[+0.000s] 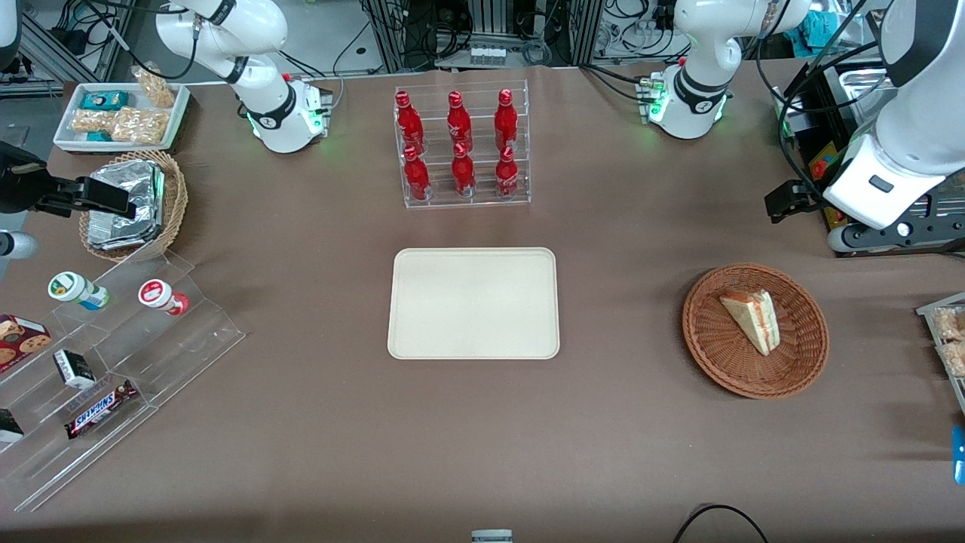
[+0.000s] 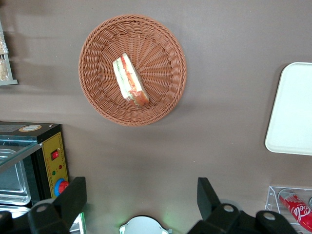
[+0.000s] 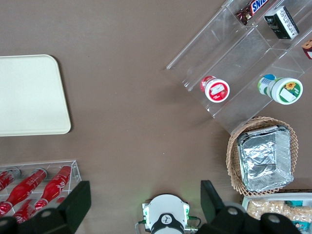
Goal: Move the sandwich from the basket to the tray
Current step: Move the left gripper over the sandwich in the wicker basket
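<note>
Nothing of the task is done yet: the small triangular white-bread sandwich (image 1: 751, 318) lies in the shallow round reddish-brown wicker basket (image 1: 709, 343), and the flat cream-beige rectangular plastic tray (image 1: 474, 303) holds nothing. The tool (image 2: 141, 202) hangs high above the table (image 1: 317, 422), fingers wide apart and holding nothing, so approach, grasp, carry and release all remain.

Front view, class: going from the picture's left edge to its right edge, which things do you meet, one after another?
Foil-packet basket → red bottle rack → tray → sandwich in its basket → pincer, farther from the camera than that basket.
</note>
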### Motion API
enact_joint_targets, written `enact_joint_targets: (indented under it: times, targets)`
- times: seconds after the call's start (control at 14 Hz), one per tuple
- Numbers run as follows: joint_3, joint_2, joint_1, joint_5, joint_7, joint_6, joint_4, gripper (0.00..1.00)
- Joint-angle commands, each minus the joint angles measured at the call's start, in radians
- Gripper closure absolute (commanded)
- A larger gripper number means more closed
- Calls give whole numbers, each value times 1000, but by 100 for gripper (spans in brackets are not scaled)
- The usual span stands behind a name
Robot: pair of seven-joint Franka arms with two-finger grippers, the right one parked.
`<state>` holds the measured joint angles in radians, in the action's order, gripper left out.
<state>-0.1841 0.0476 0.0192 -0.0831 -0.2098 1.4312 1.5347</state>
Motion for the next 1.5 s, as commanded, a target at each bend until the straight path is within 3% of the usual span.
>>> enact_joint_targets:
  times: [0.0, 0.5, 0.79, 1.07, 1.43]
  targets:
    - [-3, 5, 5, 8, -10, 0, -15, 0]
    - [9, 17, 13, -4, -17, 2, -2, 0]
    - [119, 107, 13, 8, -25, 31, 70, 0]
    - [181, 71, 13, 8, -40, 404, 362, 0]
    - [189, 98, 13, 5, -168, 782, 567, 0]
